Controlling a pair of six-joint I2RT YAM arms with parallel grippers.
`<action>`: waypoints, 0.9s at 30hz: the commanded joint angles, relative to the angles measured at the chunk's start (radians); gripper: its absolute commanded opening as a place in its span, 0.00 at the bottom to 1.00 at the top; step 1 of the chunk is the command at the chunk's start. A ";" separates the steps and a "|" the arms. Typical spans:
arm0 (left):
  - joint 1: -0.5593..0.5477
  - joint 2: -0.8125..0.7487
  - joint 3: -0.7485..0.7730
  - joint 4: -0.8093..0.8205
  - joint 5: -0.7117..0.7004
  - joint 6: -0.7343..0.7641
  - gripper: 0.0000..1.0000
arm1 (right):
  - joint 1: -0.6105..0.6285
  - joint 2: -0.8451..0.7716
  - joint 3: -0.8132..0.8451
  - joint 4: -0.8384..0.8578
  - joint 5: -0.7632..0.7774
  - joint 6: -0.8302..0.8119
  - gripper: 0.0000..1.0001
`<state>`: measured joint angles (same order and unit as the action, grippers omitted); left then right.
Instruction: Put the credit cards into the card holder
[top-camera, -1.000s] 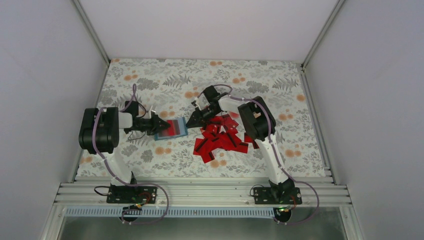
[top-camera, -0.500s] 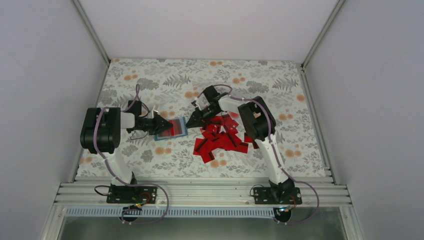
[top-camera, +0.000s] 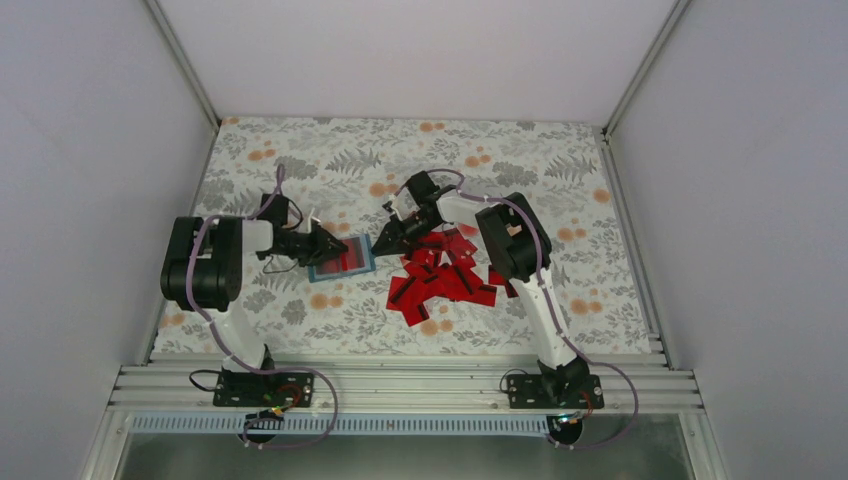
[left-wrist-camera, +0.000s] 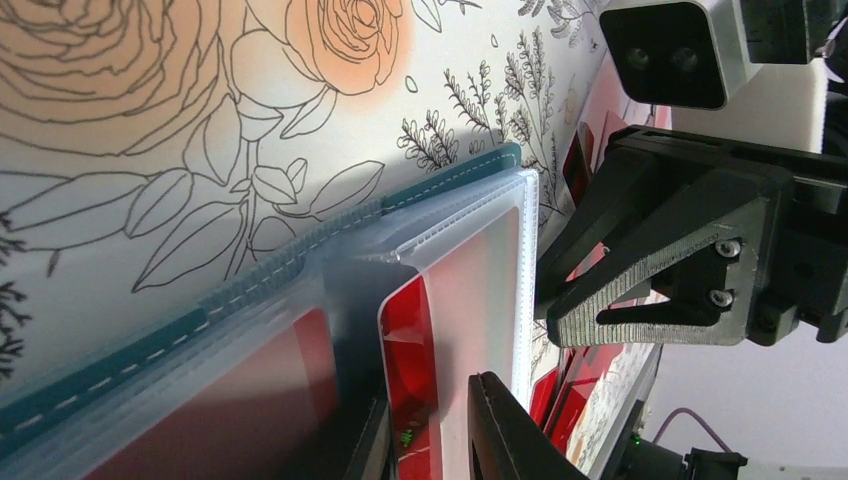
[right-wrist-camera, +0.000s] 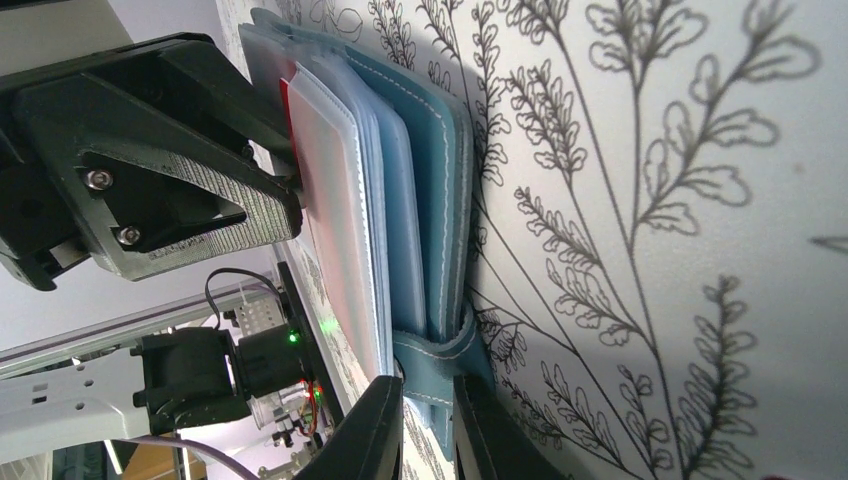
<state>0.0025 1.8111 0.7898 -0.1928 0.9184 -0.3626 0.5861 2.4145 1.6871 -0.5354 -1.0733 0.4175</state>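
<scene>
Card holder (right-wrist-camera: 440, 150) pinched by right claw (right-wrist-camera: 425, 395), credit card (left-wrist-camera: 408, 340) between left claw (left-wrist-camera: 430, 400) tips, grip unclear

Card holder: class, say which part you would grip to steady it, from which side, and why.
Grip the teal strap loop sticking out from the edge of the card holder that faces the loose credit cards, coming in low from that side. It stands clear of the fanned clear sleeves, so fingers can pinch it without blocking the slots.
</scene>
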 joint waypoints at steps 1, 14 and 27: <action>-0.019 -0.015 0.045 -0.077 -0.059 0.019 0.20 | 0.018 0.066 -0.003 0.006 0.090 0.001 0.15; -0.111 0.000 0.134 -0.194 -0.154 -0.029 0.28 | 0.020 0.056 -0.010 0.017 0.090 0.005 0.14; -0.141 -0.068 0.135 -0.305 -0.262 -0.183 0.59 | 0.020 0.025 -0.062 0.073 0.092 0.030 0.14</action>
<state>-0.1314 1.7748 0.9531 -0.4507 0.6804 -0.4755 0.5884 2.4123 1.6741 -0.4984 -1.0729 0.4309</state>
